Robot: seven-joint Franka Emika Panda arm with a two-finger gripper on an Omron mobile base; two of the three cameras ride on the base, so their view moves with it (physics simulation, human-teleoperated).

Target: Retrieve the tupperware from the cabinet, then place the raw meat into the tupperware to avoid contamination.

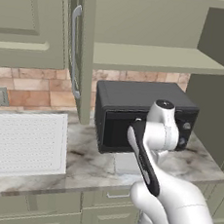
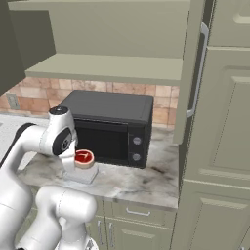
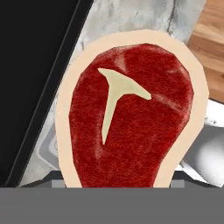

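Red raw steak with tan fatty rim point(image 2: 84, 158) held in closed gripper point(image 2: 78, 163) above pale translucent square tupperware point(image 2: 79, 175), near black microwave point(image 2: 110, 124); off-centre release risks meat catching the rim

Marble counter point(image 1: 86, 162): microwave point(image 1: 134, 106), tupperware point(image 2: 80, 174), drainboard point(image 1: 22, 141).

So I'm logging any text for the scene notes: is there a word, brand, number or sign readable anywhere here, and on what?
None can be read.
The microwave has two knobs but no legible label or brand.
The pale mark on the raw meat is a bone shape, not a letter.
The cabinet, the wall outlet and the tupperware carry no text.
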